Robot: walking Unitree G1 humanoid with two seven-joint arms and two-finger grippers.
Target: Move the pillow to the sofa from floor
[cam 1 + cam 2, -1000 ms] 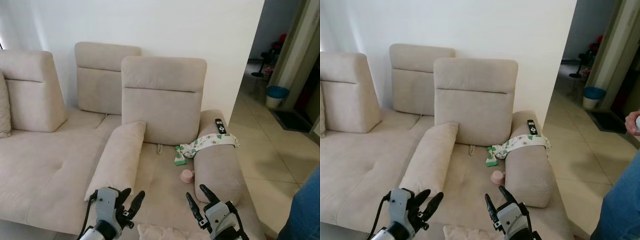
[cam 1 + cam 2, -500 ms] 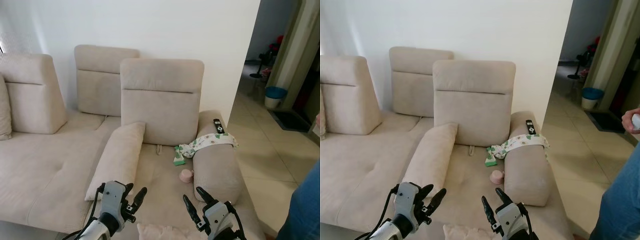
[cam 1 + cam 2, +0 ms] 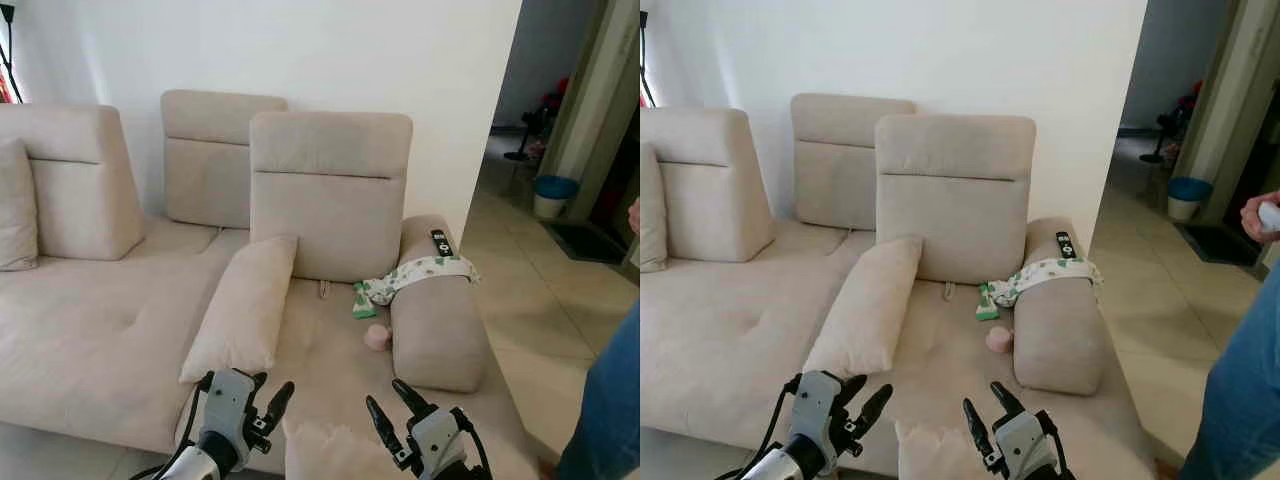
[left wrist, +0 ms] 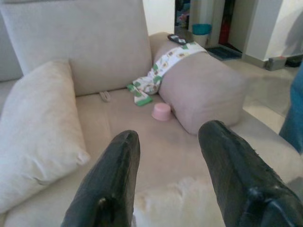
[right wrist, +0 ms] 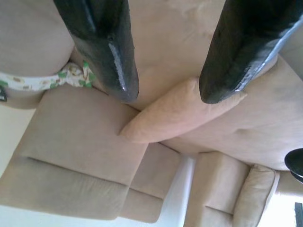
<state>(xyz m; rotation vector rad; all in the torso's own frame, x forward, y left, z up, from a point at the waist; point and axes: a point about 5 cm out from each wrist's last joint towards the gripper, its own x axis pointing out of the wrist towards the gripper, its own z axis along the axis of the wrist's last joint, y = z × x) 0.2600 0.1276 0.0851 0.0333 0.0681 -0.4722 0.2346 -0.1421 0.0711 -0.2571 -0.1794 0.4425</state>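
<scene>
A fluffy cream pillow (image 3: 330, 450) lies at the bottom of the eye views, on the floor against the front of the beige sofa (image 3: 100, 340), partly cut off by the frame. My left gripper (image 3: 268, 392) hangs open just left of the pillow. My right gripper (image 3: 392, 405) stands open just right of it. Neither gripper holds anything. In the left wrist view the pillow (image 4: 175, 198) sits just below the gap between the two spread black fingers (image 4: 113, 175). The right wrist view looks past spread fingers (image 5: 109, 52) onto the sofa seat.
A long beige cushion (image 3: 245, 305) leans on the seat. A patterned cloth (image 3: 415, 272) and a remote (image 3: 440, 242) lie on the armrest (image 3: 435, 330), with a pink cup (image 3: 376, 336) beside it. A person in blue trousers (image 3: 610, 410) stands on the right tiled floor (image 3: 540, 300).
The camera has drawn back a little and shifted, so more of the fluffy pillow shows between the grippers. Both grippers stay open and empty.
</scene>
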